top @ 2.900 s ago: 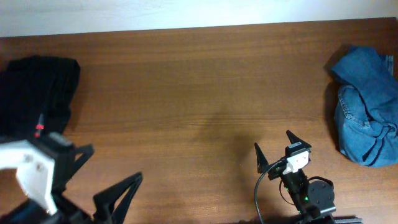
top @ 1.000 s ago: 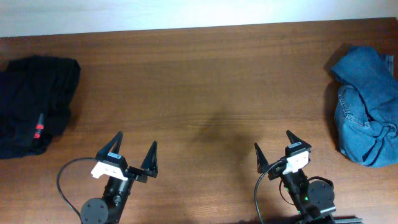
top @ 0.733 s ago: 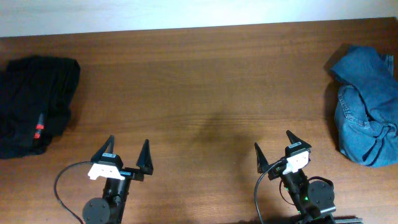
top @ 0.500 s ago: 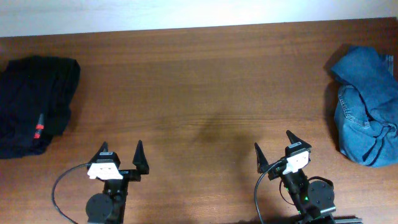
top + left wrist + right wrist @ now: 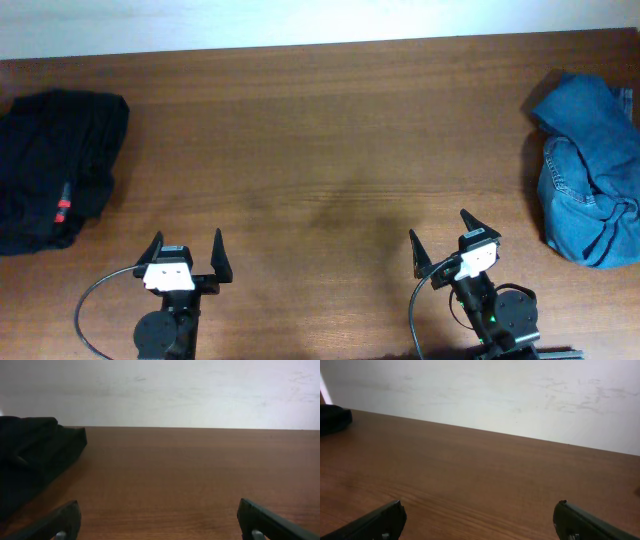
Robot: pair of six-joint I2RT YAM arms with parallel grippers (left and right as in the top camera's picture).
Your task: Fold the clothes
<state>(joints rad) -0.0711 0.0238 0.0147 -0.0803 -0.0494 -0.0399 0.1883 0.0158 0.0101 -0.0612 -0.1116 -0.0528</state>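
Lying in a loose heap at the far left end of the brown wooden table (image 5: 320, 130), the black thin-fabric trousers (image 5: 55, 165) with a red-striped waistband touch neither gripper. The left gripper (image 5: 186, 246) and right gripper (image 5: 438, 228) sit along the table's near edge, jaws spread wide and holding nothing. A crumpled blue denim garment (image 5: 590, 180) lies at the table's right end.

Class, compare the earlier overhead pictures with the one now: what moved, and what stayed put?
The left gripper drew back from beside the black trousers to the table's near edge, then swung left and straightened, fingers open and empty. Nothing was taken hold of or let go. The right gripper, the trousers and the blue denim garment stayed put.
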